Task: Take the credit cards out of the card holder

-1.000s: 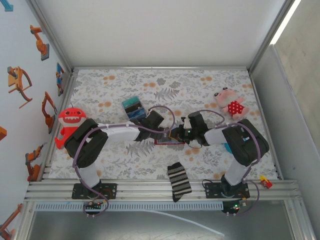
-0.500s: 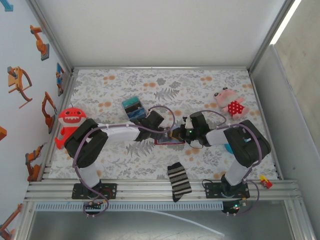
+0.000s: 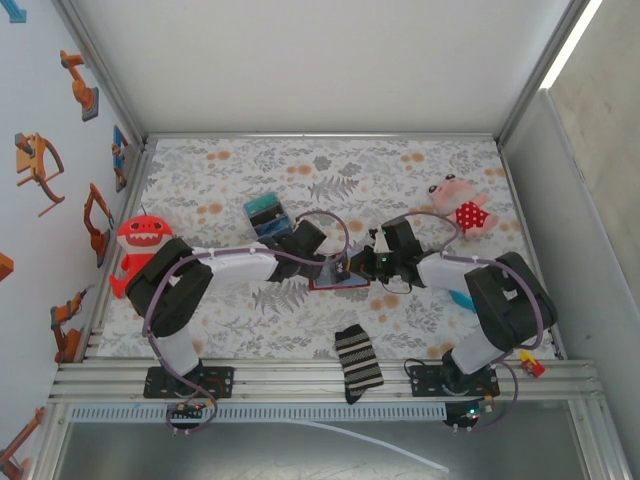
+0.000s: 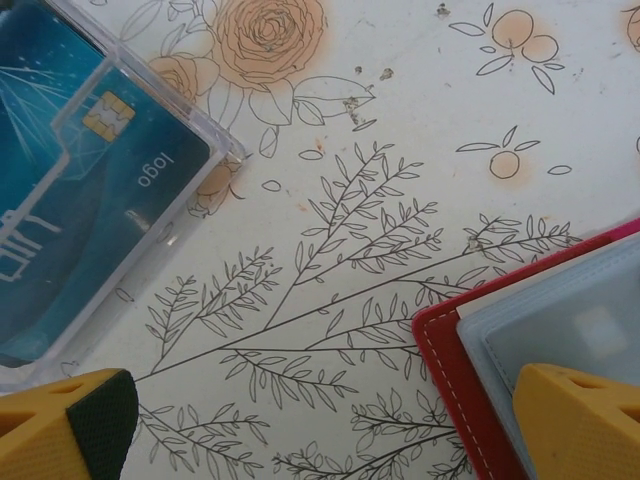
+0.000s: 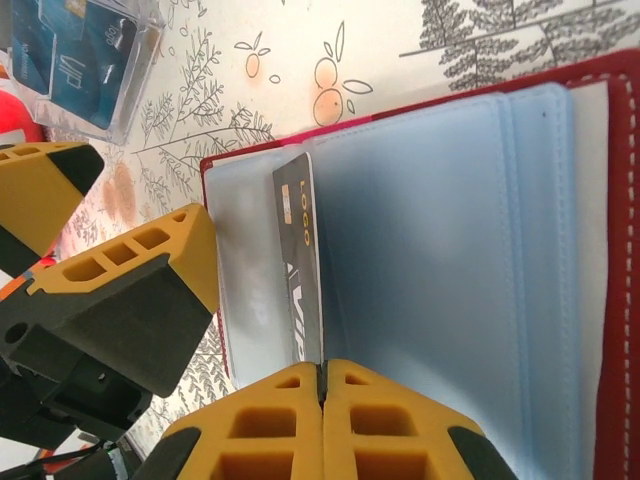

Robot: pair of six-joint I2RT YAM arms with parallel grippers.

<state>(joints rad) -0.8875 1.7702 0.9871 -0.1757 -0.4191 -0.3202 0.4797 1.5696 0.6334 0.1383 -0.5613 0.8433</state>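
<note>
step in hand: drawing one card out of the card holder (image 5: 625, 250); judging by the pinch, well under way, with most of the card out.
card holder: lying open and flat on the surface (image 4: 400, 150) between the two arms, blue-grey pocket (image 5: 430, 250) face up inside the red rim.
dark card (image 5: 300, 260): sticking up near the holder's middle, its near end caught between the right fingers (image 5: 270, 430).
right fingers: closed tight on the end of the dark card, pads together with no gap.
left fingers (image 4: 580, 420): spread wide, holding nothing; one tip over the holder's corner, the other over bare surface; pressing or just hovering, cannot tell.
clear case (image 4: 100, 170): near the left fingers, apart from the holder, with a teal card inside.
next move calls for: a slow, straight pull along the card's length; probably also the left tip pressed on the holder's corner to keep it from sliding or lifting.
likely snag: a slip of the thin card out of the pinch, or the whole holder dragged along.
left to do: other pockets too cloudy to read; number of cards inside not possible to tell.
</note>
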